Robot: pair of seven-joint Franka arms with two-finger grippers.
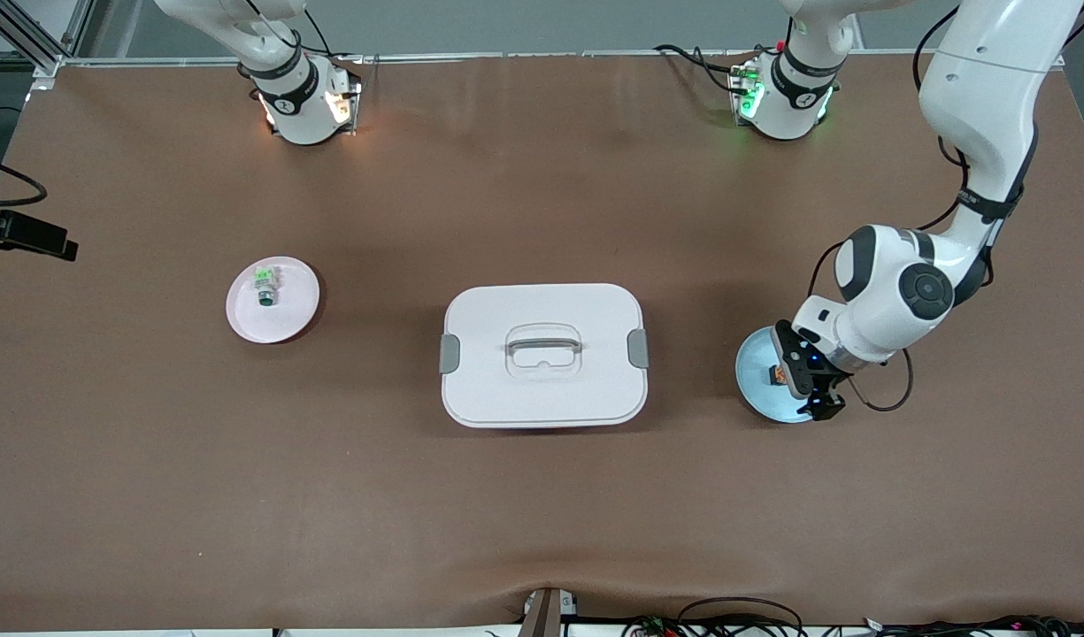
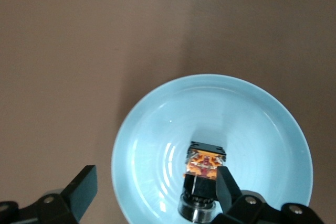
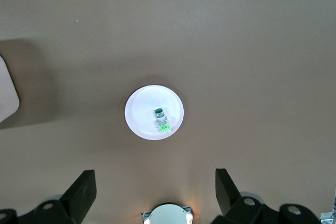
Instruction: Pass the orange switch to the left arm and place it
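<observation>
The orange switch (image 2: 203, 166) lies on the blue plate (image 1: 758, 389), lower right of the front view. The left end effector (image 2: 152, 195) is wide open above it. The right end effector (image 3: 155, 190) waits high, wide open.

A robotics lab: two white arms (image 1: 904, 283) bolted at the edge of a table (image 1: 542, 495) covered in brown cloth, aluminium framing (image 1: 28, 40) at one corner, loose cables (image 1: 736, 615) along the table's near edge.
</observation>
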